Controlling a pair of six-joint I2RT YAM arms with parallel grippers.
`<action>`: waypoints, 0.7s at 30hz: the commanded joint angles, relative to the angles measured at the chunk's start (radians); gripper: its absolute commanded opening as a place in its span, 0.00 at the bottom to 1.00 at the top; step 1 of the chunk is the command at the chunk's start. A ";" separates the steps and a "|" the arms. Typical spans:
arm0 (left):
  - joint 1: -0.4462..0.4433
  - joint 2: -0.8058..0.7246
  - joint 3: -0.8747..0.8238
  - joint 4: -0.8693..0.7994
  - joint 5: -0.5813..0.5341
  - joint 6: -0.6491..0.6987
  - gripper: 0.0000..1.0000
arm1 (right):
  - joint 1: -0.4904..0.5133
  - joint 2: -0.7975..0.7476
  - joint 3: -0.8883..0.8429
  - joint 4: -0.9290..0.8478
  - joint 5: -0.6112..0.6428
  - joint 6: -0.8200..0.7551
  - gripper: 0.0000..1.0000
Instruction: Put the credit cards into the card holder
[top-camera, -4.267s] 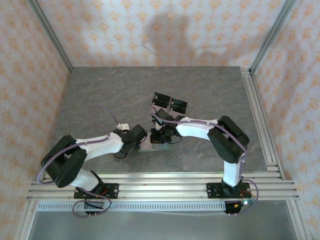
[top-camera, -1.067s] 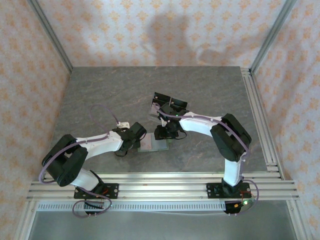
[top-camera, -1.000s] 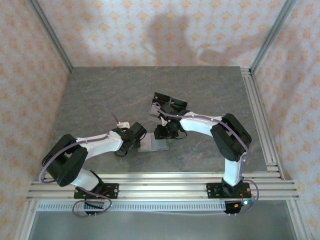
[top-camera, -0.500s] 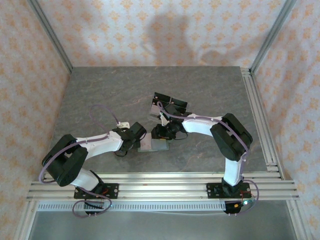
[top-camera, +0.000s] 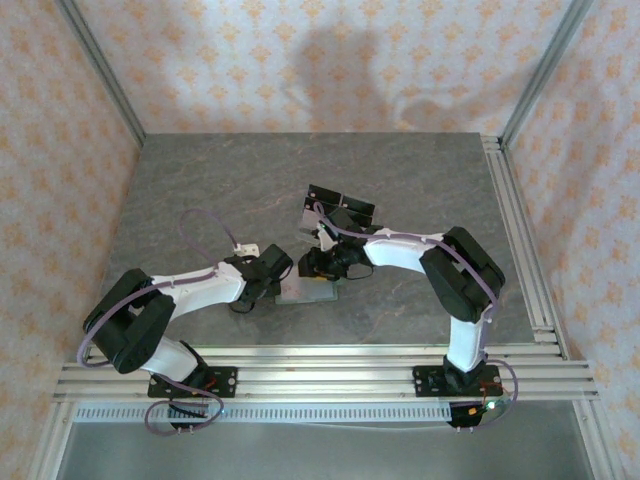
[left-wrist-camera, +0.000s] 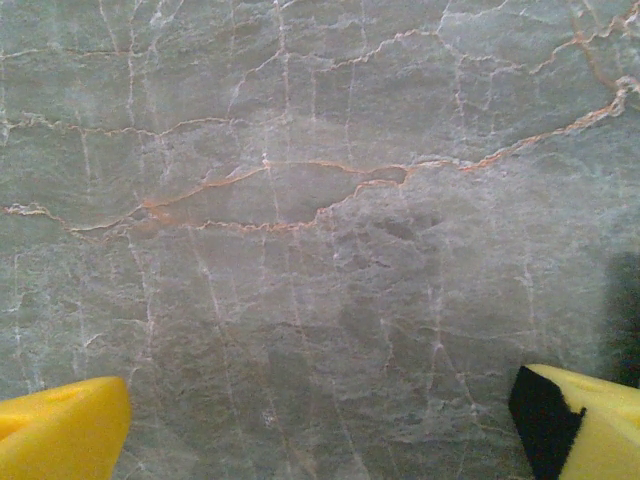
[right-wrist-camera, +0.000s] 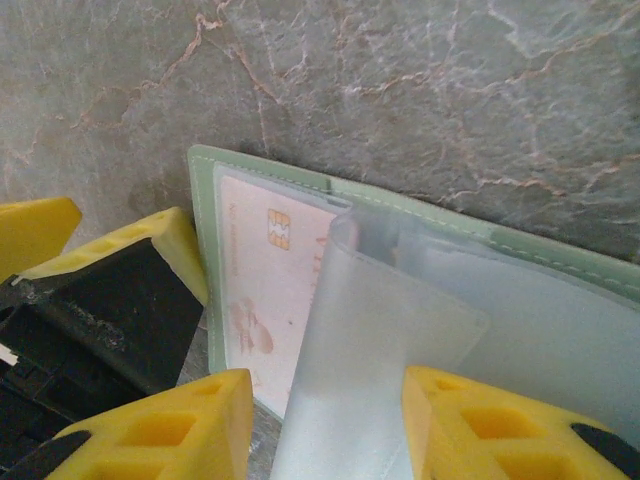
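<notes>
Nearest, the right gripper (right-wrist-camera: 325, 420) has its yellow fingers partly apart over a small sage-green, soft leather-like card holder (right-wrist-camera: 560, 252) lying open on the grey veined marble table (left-wrist-camera: 320, 200). The holder's translucent plastic sleeve (right-wrist-camera: 380, 350) rises between them, unpinched. A pale pinkish-beige credit card (right-wrist-camera: 265, 290) lies on the holder's left half. Beside the holder, the left gripper (left-wrist-camera: 320, 425) gapes wide, empty. Beyond the holder stands a clear black-topped stand (top-camera: 340, 207).
</notes>
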 joint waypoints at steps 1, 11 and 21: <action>-0.009 -0.070 0.004 -0.041 -0.038 -0.013 1.00 | 0.019 0.009 0.040 0.018 -0.018 0.013 0.43; -0.009 -0.247 -0.007 -0.120 -0.065 -0.040 1.00 | 0.063 0.066 0.127 -0.019 -0.009 0.011 0.43; -0.009 -0.325 -0.019 -0.134 -0.047 -0.031 1.00 | 0.086 0.118 0.194 -0.044 -0.011 0.007 0.42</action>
